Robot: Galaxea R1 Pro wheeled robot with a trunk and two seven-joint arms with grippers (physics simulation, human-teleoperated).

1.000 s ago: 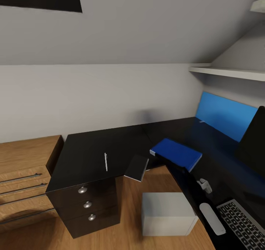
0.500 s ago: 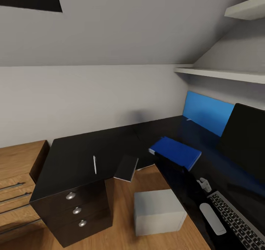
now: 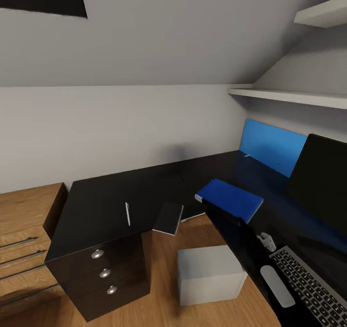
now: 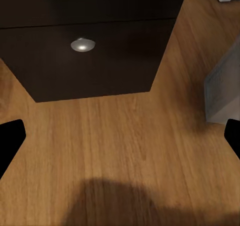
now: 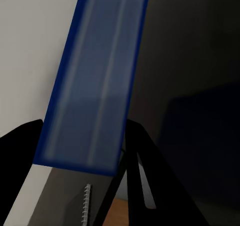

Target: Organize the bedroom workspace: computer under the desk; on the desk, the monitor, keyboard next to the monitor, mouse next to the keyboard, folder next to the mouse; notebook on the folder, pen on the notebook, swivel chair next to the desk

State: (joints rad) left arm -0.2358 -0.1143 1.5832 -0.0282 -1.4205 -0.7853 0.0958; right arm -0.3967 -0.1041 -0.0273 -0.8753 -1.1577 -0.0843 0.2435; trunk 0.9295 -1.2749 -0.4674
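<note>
Fingertips (image 4: 11,138) of my left gripper (image 4: 120,141) sit wide apart above wood floor (image 4: 125,151), facing the desk (image 3: 106,197) drawers. My right gripper (image 5: 82,151) holds the blue folder above the desk's inner corner. On the desk, the notebook (image 3: 168,218) overhangs the front edge beside the pen (image 3: 127,213), the computer (image 3: 209,274) below.

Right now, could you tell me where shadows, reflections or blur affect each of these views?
Head view: sharp; the glossy desk mirrors the blue panel near the folder. Left wrist view: a soft dark shadow lies on the wooden floor, and the drawer knob shows a glint. Right wrist view: a blue strip looks blurred, with dim surroundings.
</note>
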